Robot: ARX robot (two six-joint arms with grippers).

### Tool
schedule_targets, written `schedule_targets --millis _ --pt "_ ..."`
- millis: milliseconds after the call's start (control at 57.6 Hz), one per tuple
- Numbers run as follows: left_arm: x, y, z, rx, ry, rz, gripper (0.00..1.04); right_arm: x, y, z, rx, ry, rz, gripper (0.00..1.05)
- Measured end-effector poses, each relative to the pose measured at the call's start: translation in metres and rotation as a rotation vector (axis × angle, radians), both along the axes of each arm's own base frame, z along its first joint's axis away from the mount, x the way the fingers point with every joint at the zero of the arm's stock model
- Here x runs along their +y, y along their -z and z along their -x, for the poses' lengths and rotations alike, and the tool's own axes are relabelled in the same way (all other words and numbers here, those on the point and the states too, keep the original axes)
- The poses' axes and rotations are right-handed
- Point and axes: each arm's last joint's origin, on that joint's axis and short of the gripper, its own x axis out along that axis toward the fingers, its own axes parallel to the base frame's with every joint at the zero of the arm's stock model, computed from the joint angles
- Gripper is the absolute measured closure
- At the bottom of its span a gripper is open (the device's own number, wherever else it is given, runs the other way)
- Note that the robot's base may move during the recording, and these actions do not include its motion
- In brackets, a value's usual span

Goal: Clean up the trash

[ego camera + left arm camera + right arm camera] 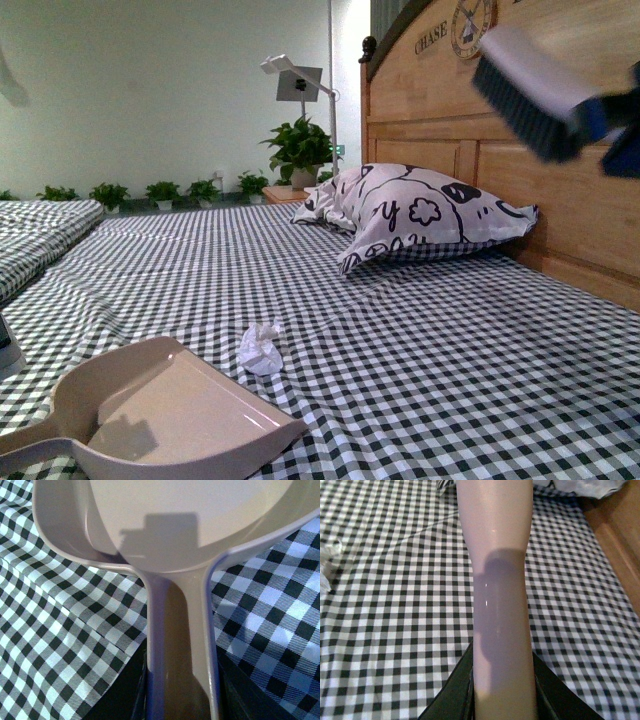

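The front view shows a bed (pixel 450 340) covered in black-and-white checked sheet, with a small crumpled white wad of trash (pixel 261 348) lying on the sheet just beyond the open lip of a beige dustpan (pixel 170 420), close to it but apart from it. The dustpan sits low at the near left with its handle running off toward the left edge. Farther back, a white pillow (pixel 420 215) with black cartoon print leans near the wooden headboard (pixel 520 130). High at the right, a brush (pixel 530 90) with dark bristles and a pale back is held in the air, blurred, well apart from the trash. Small potted plants (pixel 165 192) line the far wall. In the left wrist view, the dustpan's handle (pixel 182 645) runs straight out between the dark fingers (pixel 137 700) of the left pincer (pixel 182 705), which is closed narrowly on it, the pan's bowl spreading wide above the checked sheet. In the right wrist view, the pale brush handle (pixel 500 605) passes between the right pincer's (pixel 502 700) dark fingers (pixel 452 695), gripped snugly, and the white wad shows at the frame's edge on the sheet, well away from the handle.
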Motion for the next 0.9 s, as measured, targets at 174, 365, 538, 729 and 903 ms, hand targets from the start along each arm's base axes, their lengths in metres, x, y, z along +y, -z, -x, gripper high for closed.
schedule_targets --millis 174,365,538,729,903 --pt "0.000 0.000 0.000 0.000 0.000 0.000 0.77 0.023 0.053 -0.051 0.095 -0.018 0.068 0.85" --pt "0.000 0.000 0.000 0.000 0.000 0.000 0.77 0.044 0.073 -0.078 0.100 -0.022 0.084 0.85" --pt "0.000 0.000 0.000 0.000 0.000 0.000 0.77 0.066 0.095 -0.088 0.124 -0.052 0.116 0.85" --pt "0.000 0.000 0.000 0.000 0.000 0.000 0.77 0.094 0.128 -0.091 0.199 -0.106 0.183 0.85" --pt "0.000 0.000 0.000 0.000 0.001 0.000 0.77 0.108 0.130 -0.093 0.237 -0.169 0.193 0.85"
